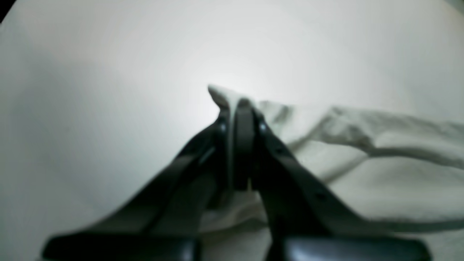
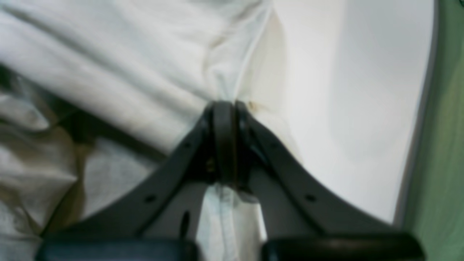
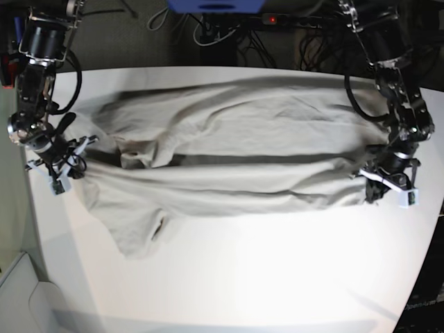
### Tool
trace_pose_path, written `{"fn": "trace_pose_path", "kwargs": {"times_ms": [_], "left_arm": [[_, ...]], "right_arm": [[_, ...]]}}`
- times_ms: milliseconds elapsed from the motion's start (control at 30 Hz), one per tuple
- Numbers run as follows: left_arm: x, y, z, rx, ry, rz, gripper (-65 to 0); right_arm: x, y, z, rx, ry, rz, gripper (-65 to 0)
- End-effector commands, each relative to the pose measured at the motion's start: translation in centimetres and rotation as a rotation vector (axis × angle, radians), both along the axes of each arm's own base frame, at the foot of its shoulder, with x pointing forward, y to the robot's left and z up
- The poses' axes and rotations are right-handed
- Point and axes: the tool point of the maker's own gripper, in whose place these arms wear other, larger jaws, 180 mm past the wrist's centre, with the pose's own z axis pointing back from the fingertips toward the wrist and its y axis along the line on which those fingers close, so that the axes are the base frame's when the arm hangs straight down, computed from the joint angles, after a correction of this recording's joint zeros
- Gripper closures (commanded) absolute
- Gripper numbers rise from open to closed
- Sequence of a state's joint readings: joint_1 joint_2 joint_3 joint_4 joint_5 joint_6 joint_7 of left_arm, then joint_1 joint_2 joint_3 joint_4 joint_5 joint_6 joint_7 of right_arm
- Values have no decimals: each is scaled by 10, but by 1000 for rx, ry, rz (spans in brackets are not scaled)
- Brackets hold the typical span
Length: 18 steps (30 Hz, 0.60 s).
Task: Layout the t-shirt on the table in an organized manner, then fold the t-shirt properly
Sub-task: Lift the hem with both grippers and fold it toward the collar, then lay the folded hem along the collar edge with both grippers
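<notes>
The light grey-beige t-shirt (image 3: pixel 236 159) lies stretched sideways across the far half of the white table (image 3: pixel 277 277), with a fold running along its middle and a sleeve (image 3: pixel 135 229) spread toward the front left. My left gripper (image 3: pixel 371 182) is shut on the shirt's right end; in the left wrist view the fingers (image 1: pixel 241 105) pinch a raised cloth corner, with the shirt (image 1: pixel 380 170) trailing right. My right gripper (image 3: pixel 73 163) is shut on the shirt's left end; in the right wrist view the fingers (image 2: pixel 224 107) clamp bunched cloth (image 2: pixel 127 72).
Cables and a power strip (image 3: pixel 229 28) lie on the dark floor behind the table. The table's edge (image 2: pixel 424 108) runs close to my right gripper, with green floor (image 2: pixel 446 145) beyond it. Bare tabletop (image 1: pixel 108 108) lies beside my left gripper.
</notes>
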<state>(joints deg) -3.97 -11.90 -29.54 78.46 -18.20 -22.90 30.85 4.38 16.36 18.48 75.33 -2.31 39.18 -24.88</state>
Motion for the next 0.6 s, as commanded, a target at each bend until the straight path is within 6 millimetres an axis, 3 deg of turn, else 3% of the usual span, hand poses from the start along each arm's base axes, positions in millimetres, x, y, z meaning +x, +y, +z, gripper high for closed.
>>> {"fn": "trace_pose_path", "kwargs": {"times_ms": [0,200,333,567], "left_arm": [[12,6,25,15,-84,1,-2],[-4,47,30,-1,-99,127,-2],[-11,64,36,2,-116,176,-2],[-20,68,29,2,-97,187,-2]], "right_arm": [[11,-3,18,0,-58,14,0],[11,-5,20,2,-63,7,0],[9,-23,25,3,-80,-49,0],[7,-31,27,4,-85,-72,0]]}}
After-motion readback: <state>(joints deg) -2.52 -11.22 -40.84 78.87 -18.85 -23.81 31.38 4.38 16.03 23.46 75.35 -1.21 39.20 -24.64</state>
